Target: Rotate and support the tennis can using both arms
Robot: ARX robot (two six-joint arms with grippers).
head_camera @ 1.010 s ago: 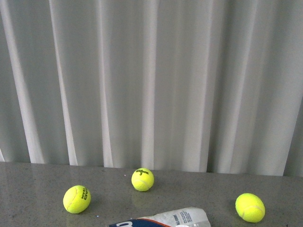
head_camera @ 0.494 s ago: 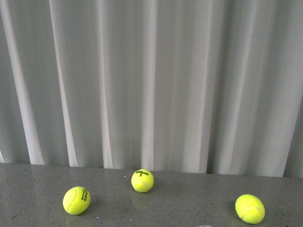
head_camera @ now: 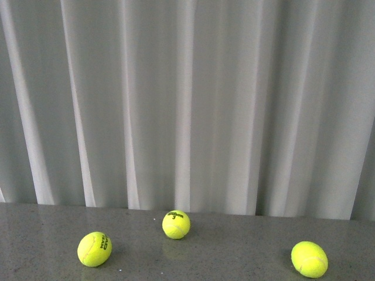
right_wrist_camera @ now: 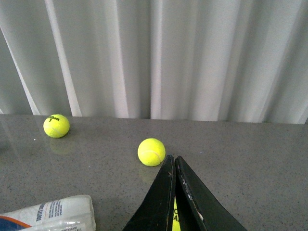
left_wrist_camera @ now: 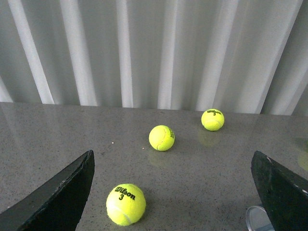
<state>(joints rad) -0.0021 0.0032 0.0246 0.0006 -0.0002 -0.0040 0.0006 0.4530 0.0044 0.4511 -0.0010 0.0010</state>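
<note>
Right wrist view shows the tennis can lying unheld on the table beside the right gripper, its fingers pressed together, while the left gripper gapes wide by the can's silver rim, so a closed-finger nudge could roll it away.

The left pincer is made of flat black fingers with rough, speckled edges. The right pincer is likewise built flat, black and tapered.

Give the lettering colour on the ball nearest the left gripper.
Black, on the yellow ball; clearest in the left wrist view.
</note>
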